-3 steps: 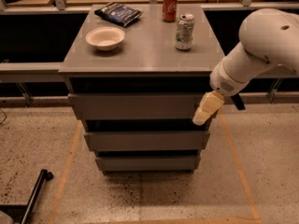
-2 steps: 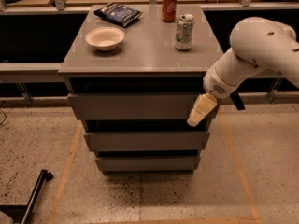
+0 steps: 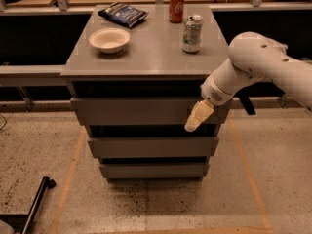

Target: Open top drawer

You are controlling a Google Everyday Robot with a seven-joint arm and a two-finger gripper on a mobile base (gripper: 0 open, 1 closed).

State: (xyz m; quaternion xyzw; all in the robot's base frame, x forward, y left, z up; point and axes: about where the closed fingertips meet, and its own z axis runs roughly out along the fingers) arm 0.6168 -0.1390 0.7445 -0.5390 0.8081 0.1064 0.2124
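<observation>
The top drawer (image 3: 131, 111) is the widest grey front panel, just under the grey cabinet top (image 3: 146, 57). It looks closed, with a dark gap above it. My gripper (image 3: 196, 118), with cream-coloured fingers, hangs in front of the right part of that drawer front, pointing down and left. It sits on a white arm (image 3: 258, 65) that comes in from the right. Below are the narrower middle drawer (image 3: 151, 146) and the smallest bottom drawer (image 3: 153, 170).
On the cabinet top stand a white bowl (image 3: 109, 39), a dark chip bag (image 3: 123, 13), a red soda can (image 3: 176, 6) and a silver can (image 3: 192, 33). Orange tape lines (image 3: 73, 165) mark the speckled floor. A black bar (image 3: 36, 204) lies at the lower left.
My gripper and arm have moved left along the top drawer front, from its right edge toward its right part. The drawers have not moved.
</observation>
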